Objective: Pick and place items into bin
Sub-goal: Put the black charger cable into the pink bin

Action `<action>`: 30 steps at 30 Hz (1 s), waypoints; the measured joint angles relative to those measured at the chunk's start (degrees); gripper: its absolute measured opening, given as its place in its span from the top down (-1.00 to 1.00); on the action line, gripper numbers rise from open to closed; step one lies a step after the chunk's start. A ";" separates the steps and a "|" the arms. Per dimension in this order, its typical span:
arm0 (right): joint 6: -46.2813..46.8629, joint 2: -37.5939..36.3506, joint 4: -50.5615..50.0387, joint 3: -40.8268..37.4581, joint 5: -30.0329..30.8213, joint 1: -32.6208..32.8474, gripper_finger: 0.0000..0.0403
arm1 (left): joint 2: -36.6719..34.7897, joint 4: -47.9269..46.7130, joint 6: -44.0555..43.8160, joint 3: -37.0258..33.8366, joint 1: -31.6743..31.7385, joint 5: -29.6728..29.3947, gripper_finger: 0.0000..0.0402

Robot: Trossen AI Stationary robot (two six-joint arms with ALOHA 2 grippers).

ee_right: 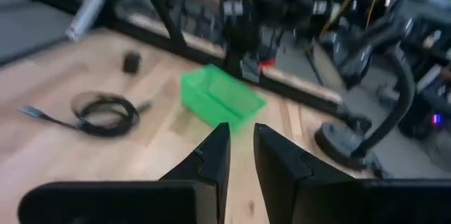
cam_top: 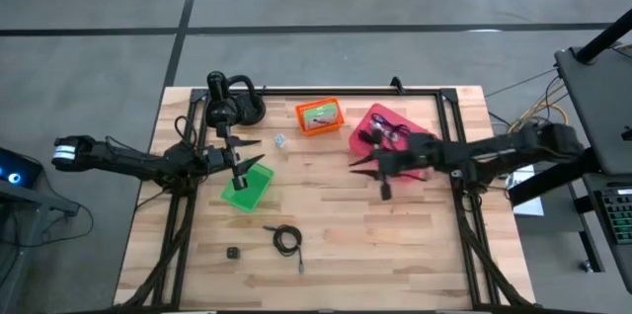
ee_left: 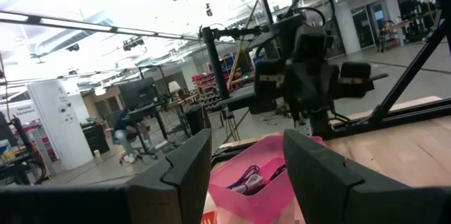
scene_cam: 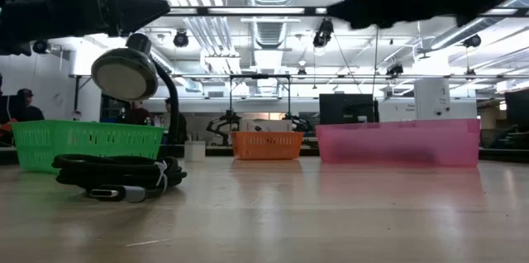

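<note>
Wooden table (cam_top: 395, 245) seen from above, three bins on its far half. Green bin (cam_top: 246, 187) sat left of centre, orange bin (cam_top: 319, 116) at the far middle, pink bin (cam_top: 370, 121) to the right of it.

Left gripper (cam_top: 249, 153) hung over the far edge of the green bin, fingers partly open, nothing between them. In its own wrist view the two dark fingers (ee_left: 190, 168) framed the pink bin (ee_left: 257, 189) with dark and purple cables (ee_left: 246, 179) lying inside.

Right gripper (cam_top: 357, 164) was out over the table just left of the pink bin's near side, arm crossing above that bin. Right wrist view showed its fingers (ee_right: 211, 155) at a narrow gap, empty, pointing toward the green bin (ee_right: 220, 97).

Items left on the table: a coiled black cable (cam_top: 287, 239) on the near centre, a tiny black block (cam_top: 233, 253) to its left, both well apart from any bin. Same two showed in the right wrist view, cable (ee_right: 104, 115) and block (ee_right: 131, 62). A tiny white piece (cam_top: 279, 140) lay between green and orange bins. Orange bin held something green, couldn't tell what exactly.

A black gooseneck lamp (cam_top: 233, 107) stood at the far left corner; in the low view its round head (scene_cam: 124, 73) rose above a cable bundle (scene_cam: 120, 174).
</note>
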 joint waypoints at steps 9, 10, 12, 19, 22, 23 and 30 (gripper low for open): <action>0.98 -17.37 8.20 -13.26 6.57 -0.06 0.74 | 0.24 0.02 0.00 0.13 0.00 -0.02 0.19; 0.70 -18.38 8.72 -14.21 7.46 -0.07 0.74 | 0.24 -0.01 0.06 0.11 0.00 0.00 0.19; -0.99 -19.82 10.46 -15.45 7.90 -0.13 0.74 | 0.22 0.06 0.58 0.11 0.00 -0.01 0.19; -4.55 -21.00 13.84 -16.47 9.24 -0.10 0.74 | 1.27 -0.16 1.42 -0.13 0.00 0.02 0.19; -5.09 -19.86 12.26 -15.42 9.11 -0.07 0.74 | 2.22 0.02 0.02 1.49 0.00 0.14 0.19; -5.06 -19.35 11.71 -15.22 9.13 -0.08 0.74 | 2.77 -0.32 -0.25 2.26 0.00 0.13 0.19; -5.49 -15.28 10.65 -13.73 14.60 -0.06 0.74 | 9.11 -23.15 -5.28 15.15 -0.11 0.17 0.19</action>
